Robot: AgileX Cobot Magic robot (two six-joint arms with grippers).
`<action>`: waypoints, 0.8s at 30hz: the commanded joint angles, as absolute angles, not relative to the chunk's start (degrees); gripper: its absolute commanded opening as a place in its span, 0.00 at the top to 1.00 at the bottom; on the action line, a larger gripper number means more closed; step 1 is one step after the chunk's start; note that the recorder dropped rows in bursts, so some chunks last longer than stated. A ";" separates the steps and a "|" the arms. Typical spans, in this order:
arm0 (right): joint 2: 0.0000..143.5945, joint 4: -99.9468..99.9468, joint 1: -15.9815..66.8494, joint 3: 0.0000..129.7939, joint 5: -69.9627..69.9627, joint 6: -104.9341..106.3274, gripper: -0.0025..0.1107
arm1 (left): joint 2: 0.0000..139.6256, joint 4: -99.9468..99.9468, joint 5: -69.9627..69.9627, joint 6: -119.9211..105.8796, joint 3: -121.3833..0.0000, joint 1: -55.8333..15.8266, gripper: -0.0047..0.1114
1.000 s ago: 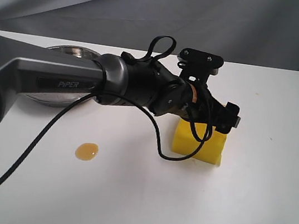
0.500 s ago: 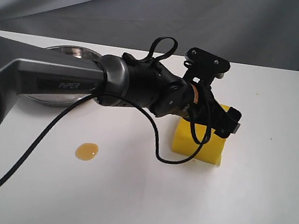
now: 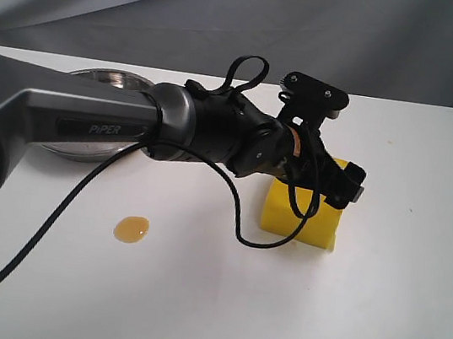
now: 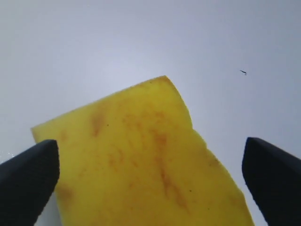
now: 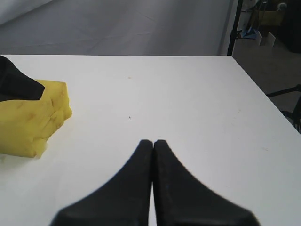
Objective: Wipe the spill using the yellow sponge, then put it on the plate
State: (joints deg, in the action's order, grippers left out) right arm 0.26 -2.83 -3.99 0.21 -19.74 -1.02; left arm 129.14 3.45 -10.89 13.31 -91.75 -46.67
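The yellow sponge [image 3: 300, 221] rests on the white table right of centre, with orange-brown stains on its top face [image 4: 141, 155]. My left gripper [image 3: 337, 183] is down over the sponge's top and stands open. Its dark fingers [image 4: 30, 172] sit wide apart on either side of the block, not touching it. The spill [image 3: 131, 229] is a small amber blob on the table, well left of the sponge. Behind my left arm, at the back left, the steel plate [image 3: 95, 77] is partly hidden. My right gripper [image 5: 153, 142] is shut and empty, to the right of the sponge [image 5: 29, 123].
A black cable [image 3: 78, 190] loops from the left arm down across the table near the spill. The table's far edge meets a grey backdrop [image 3: 357, 36]. Beyond the table's right edge [image 5: 256, 89] stand dark stands and clutter.
My left gripper turned slightly in place over the sponge, then held still. Sponge, spill and plate have not moved.
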 commanded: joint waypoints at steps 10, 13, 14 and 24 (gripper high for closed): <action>0.00 -2.58 -3.94 0.00 -19.61 -0.53 0.98 | 128.34 3.64 -10.92 16.98 -91.66 -46.84 0.06; 0.00 -2.58 -3.94 0.00 -19.61 -0.53 0.98 | 128.34 3.64 -12.35 19.14 -91.66 -46.84 0.06; 0.00 -2.58 -3.94 0.00 -19.61 -0.53 0.98 | 128.34 3.64 -12.82 19.14 -91.66 -46.74 0.06; 0.00 -2.58 -3.94 0.00 -19.61 -0.53 0.98 | 128.34 4.05 -16.50 20.22 -91.66 -46.61 0.06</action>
State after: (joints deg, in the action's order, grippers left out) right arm 0.26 -2.83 -3.99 0.21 -19.74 -1.02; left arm 129.14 3.45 -15.99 18.92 -91.75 -46.67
